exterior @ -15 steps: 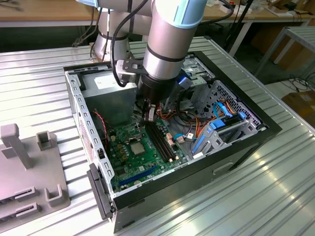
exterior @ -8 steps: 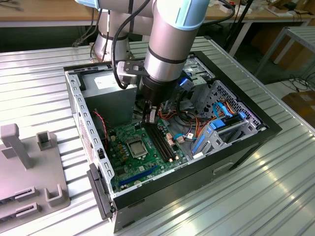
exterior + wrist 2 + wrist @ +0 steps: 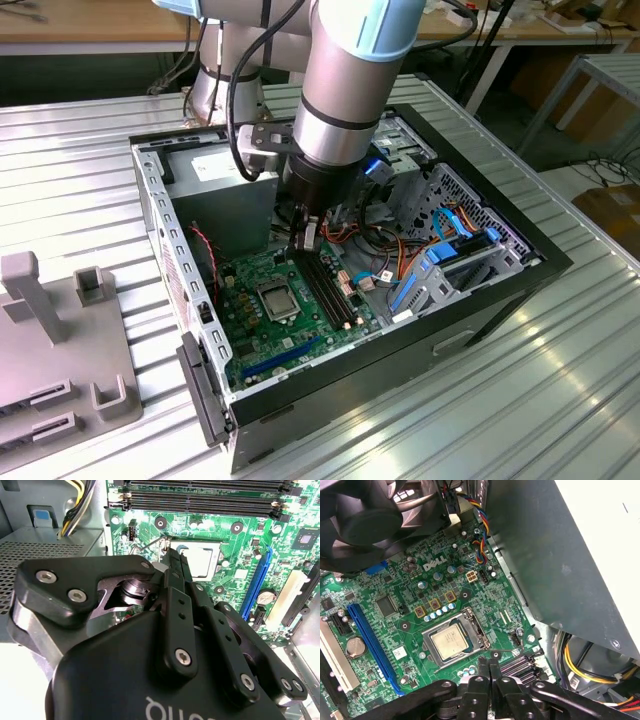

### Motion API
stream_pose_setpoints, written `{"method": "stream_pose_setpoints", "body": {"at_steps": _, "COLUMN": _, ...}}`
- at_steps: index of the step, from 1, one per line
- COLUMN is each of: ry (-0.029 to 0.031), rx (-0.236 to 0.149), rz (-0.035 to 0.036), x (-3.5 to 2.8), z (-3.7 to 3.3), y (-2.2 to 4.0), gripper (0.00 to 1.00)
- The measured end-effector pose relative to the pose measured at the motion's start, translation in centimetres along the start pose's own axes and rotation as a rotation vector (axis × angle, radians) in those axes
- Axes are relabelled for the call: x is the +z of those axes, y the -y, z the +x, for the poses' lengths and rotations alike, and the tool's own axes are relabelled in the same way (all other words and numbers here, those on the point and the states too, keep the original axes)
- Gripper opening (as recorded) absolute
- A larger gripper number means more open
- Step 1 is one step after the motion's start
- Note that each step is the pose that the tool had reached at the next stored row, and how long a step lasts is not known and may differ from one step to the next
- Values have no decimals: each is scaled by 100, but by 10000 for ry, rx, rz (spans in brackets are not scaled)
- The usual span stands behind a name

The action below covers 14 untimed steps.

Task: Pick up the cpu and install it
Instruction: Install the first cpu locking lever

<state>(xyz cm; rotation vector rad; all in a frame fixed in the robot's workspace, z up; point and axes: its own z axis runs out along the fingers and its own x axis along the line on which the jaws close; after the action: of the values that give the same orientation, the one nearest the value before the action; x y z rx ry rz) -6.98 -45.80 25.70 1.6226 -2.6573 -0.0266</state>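
Observation:
The cpu (image 3: 451, 639) lies flat in its socket on the green motherboard (image 3: 395, 580), silver top up, with the hollow metal frame (image 3: 479, 630) around it. It also shows in the exterior view as the cpu (image 3: 277, 298) and in the second wrist view as the cpu (image 3: 200, 561). My gripper (image 3: 488, 664) hangs inside the computer case (image 3: 520, 275), just beside the socket and over the long black memory slots (image 3: 330, 285). Its black fingers (image 3: 174, 567) are almost closed, and the gripper (image 3: 305, 240) is apart from the chip.
A grey power-supply box (image 3: 235, 200) stands close to the left of the gripper in the exterior view. A black fan (image 3: 365, 520), a blue expansion slot (image 3: 370, 645) and coloured cables (image 3: 400, 260) crowd the board. A grey fixture (image 3: 50, 330) sits on the ribbed table at the exterior view's left.

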Motion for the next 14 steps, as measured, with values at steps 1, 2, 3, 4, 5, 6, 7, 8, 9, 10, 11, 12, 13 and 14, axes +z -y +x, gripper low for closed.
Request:
{"method": "stream_pose_setpoints", "body": {"at_steps": 1, "ry": 0, "rx": 0, "rz": 0, "x": 0, "z": 0, "y": 0, "gripper": 15}}
{"method": "stream_pose_setpoints", "body": {"at_steps": 2, "ry": 0, "rx": 0, "rz": 0, "x": 0, "z": 0, "y": 0, "gripper": 15}}
{"method": "stream_pose_setpoints", "body": {"at_steps": 3, "ry": 0, "rx": 0, "rz": 0, "x": 0, "z": 1, "y": 0, "gripper": 15}}
{"method": "stream_pose_setpoints", "body": {"at_steps": 4, "ry": 0, "rx": -1, "rz": 0, "x": -1, "z": -29, "y": 3, "gripper": 15}}
{"method": "stream_pose_setpoints", "body": {"at_steps": 5, "ry": 22, "rx": -1, "rz": -11, "x": -3, "z": -107, "y": 57, "gripper": 15}}
{"method": "stream_pose_setpoints", "body": {"at_steps": 6, "ry": 32, "rx": -2, "rz": -17, "x": -4, "z": -114, "y": 63, "gripper": 15}}
{"method": "stream_pose_setpoints", "body": {"at_steps": 7, "ry": 39, "rx": -2, "rz": -19, "x": -3, "z": -120, "y": 63, "gripper": 15}}
{"method": "stream_pose_setpoints", "body": {"at_steps": 8, "ry": 40, "rx": -6, "rz": -20, "x": -3, "z": -125, "y": 62, "gripper": 15}}
{"method": "stream_pose_setpoints", "body": {"at_steps": 9, "ry": 41, "rx": -11, "rz": -21, "x": -3, "z": -132, "y": 62, "gripper": 15}}
{"method": "stream_pose_setpoints", "body": {"at_steps": 10, "ry": 41, "rx": -22, "rz": -21, "x": -3, "z": -141, "y": 61, "gripper": 15}}
{"method": "stream_pose_setpoints", "body": {"at_steps": 11, "ry": 40, "rx": -33, "rz": -21, "x": -3, "z": -149, "y": 61, "gripper": 15}}
{"method": "stream_pose_setpoints", "body": {"at_steps": 12, "ry": 39, "rx": -50, "rz": -20, "x": -4, "z": -164, "y": 63, "gripper": 15}}
{"method": "stream_pose_setpoints", "body": {"at_steps": 13, "ry": 38, "rx": -63, "rz": -20, "x": -4, "z": -176, "y": 68, "gripper": 15}}
{"method": "stream_pose_setpoints", "body": {"at_steps": 14, "ry": 39, "rx": -73, "rz": -20, "x": -4, "z": -186, "y": 71, "gripper": 15}}
